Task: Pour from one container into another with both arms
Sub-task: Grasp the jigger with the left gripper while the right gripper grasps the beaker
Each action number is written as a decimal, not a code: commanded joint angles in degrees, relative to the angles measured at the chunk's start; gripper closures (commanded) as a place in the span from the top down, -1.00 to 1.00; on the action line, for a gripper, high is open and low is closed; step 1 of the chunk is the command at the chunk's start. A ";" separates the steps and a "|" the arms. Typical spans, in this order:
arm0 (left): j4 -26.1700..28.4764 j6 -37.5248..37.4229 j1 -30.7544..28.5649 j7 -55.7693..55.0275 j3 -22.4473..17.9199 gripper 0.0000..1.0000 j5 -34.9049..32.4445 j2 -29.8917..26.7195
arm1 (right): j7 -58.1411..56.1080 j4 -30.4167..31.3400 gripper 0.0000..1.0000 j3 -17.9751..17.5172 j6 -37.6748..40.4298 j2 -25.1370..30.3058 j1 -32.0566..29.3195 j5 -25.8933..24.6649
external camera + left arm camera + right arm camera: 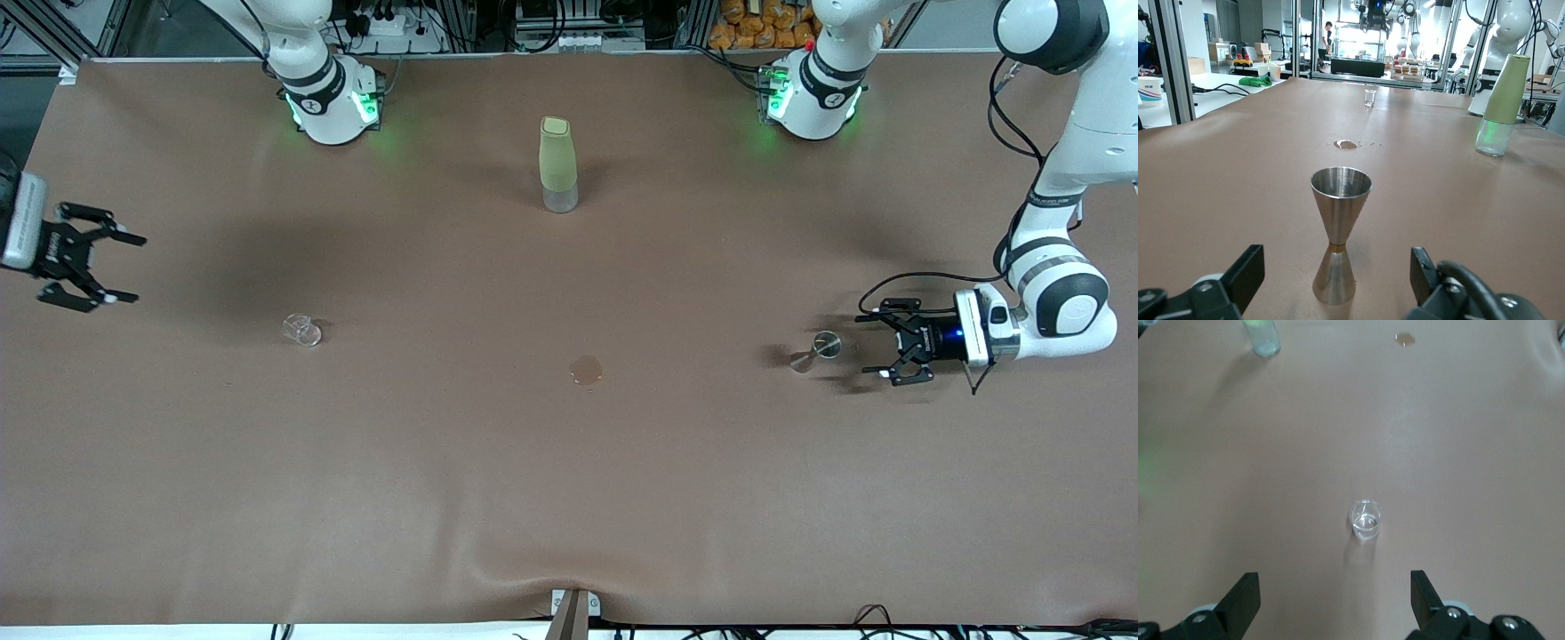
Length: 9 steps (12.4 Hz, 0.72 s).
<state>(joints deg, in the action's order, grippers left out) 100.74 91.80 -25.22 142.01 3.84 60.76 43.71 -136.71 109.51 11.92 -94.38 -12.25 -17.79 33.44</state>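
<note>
While the steel jigger [1340,233] stands upright, left end effector [892,349] and right end effector [117,268] gape empty.

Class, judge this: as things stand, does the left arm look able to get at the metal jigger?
Probably yes: the left gripper is open beside the upright jigger, with nothing between them.

Even overhead light — soft shadows

Bare table around steel jigger [1340,230], open left tool [898,353] just beside; green bottle [558,163] well apart
</note>
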 commanded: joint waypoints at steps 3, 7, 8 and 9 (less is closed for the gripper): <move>-1.86 -0.83 0.34 1.68 0.20 0.81 1.47 3.84 | -20.05 -0.88 1.00 4.86 1.57 -15.67 1.00 15.75; -3.00 -0.83 0.96 2.65 0.20 0.62 2.17 5.42 | -30.26 -0.96 1.00 4.87 4.46 -24.38 1.09 25.16; -3.35 -0.83 1.57 3.87 0.20 0.53 2.52 5.86 | -32.72 -0.96 1.00 4.87 4.99 -26.14 1.17 27.19; -5.01 -0.83 2.36 5.36 0.20 0.53 3.31 7.00 | -35.18 -0.96 1.00 4.87 5.17 -27.72 1.44 28.69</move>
<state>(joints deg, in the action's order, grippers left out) 98.71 91.80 -24.19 145.07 4.29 62.18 48.59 -159.70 109.61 15.59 -90.96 -36.34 -17.14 58.36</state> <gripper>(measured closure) 0.238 0.000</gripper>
